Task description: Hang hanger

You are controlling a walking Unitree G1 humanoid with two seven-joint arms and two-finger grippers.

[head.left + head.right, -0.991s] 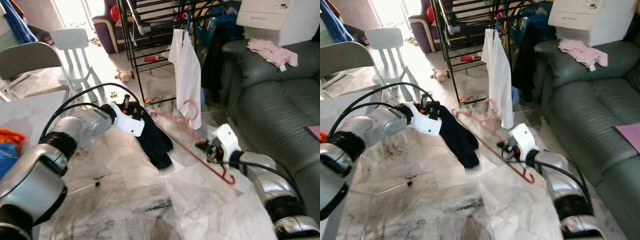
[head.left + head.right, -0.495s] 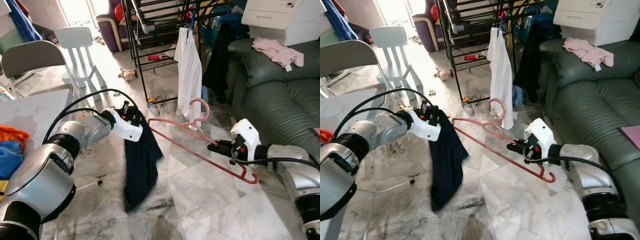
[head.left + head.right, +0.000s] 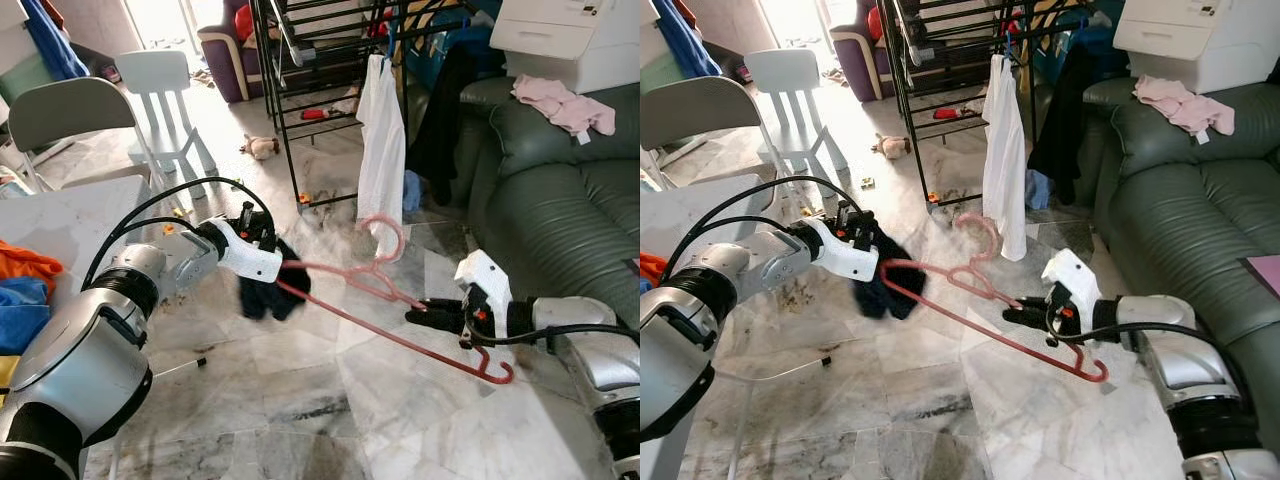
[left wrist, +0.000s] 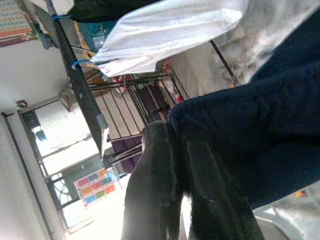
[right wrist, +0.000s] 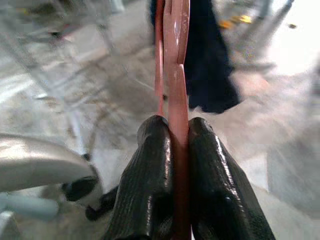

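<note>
A pink-red hanger [image 3: 385,298] hangs in the air high over the marble floor, hook [image 3: 383,232] up. My right gripper [image 3: 418,313] is shut on its upper sloping arm; in the right wrist view the fingers [image 5: 150,185] pinch the hanger [image 5: 175,60]. My left gripper [image 3: 262,234] is shut on a bunched dark navy garment [image 3: 264,292] at the hanger's left end. The left wrist view shows that gripper [image 4: 172,127] closed on the navy cloth [image 4: 260,125]. Behind stands a black drying rack [image 3: 290,70] with a white shirt [image 3: 382,140] hung on it.
A dark green sofa [image 3: 570,200] with pink clothes [image 3: 562,100] runs along the right. A grey chair [image 3: 60,110] and a small white chair [image 3: 165,85] stand at the back left. A table [image 3: 60,215] with orange and blue cloth is at my left. A toy [image 3: 262,147] lies by the rack.
The navy garment, hanging long half a second ago, is now bunched up by my left gripper at the hanger's end. The right gripper and hanger have shifted a little.
</note>
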